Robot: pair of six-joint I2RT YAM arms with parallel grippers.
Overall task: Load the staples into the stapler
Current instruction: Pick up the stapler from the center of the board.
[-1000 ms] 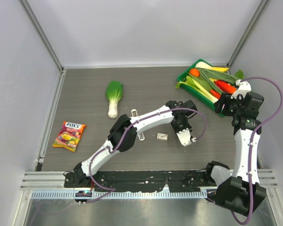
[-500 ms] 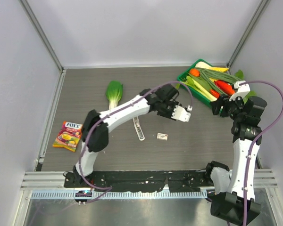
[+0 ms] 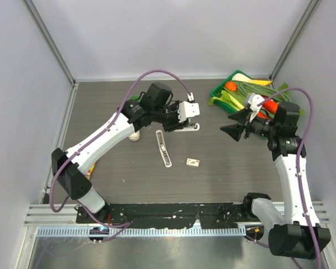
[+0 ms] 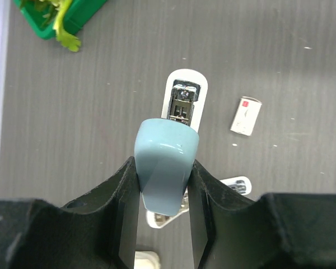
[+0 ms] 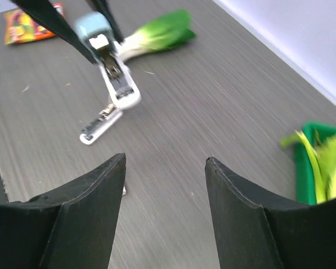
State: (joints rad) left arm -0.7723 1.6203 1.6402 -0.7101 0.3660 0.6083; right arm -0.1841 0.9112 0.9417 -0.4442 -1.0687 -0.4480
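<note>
The stapler (image 3: 164,148), slim and white with metal inside, lies alone mid-table and also shows in the wrist views (image 4: 237,185) (image 5: 101,124). The staples (image 3: 193,162) (image 4: 246,116), a tiny whitish box with a red mark, lie just right of it. My left gripper (image 3: 181,123) (image 4: 164,165) is shut on a pale blue bar (image 4: 165,148) (image 5: 92,25). A white rounded part with a metal channel (image 4: 186,75) (image 3: 193,127) sticks out under that bar's far end. My right gripper (image 3: 231,124) (image 5: 165,162) hangs open to the right, pointing left, with nothing between its fingers.
A bok choy (image 3: 135,112) (image 5: 162,33) lies behind my left arm. A green tray (image 3: 214,91) (image 5: 308,162) of vegetables stands at the back right. A candy packet (image 5: 28,25) lies at the far left. Walls close in three sides.
My left arm has swung from right of centre toward the back left, carrying the pale blue bar. My right gripper has tipped up and turned toward the table's centre.
</note>
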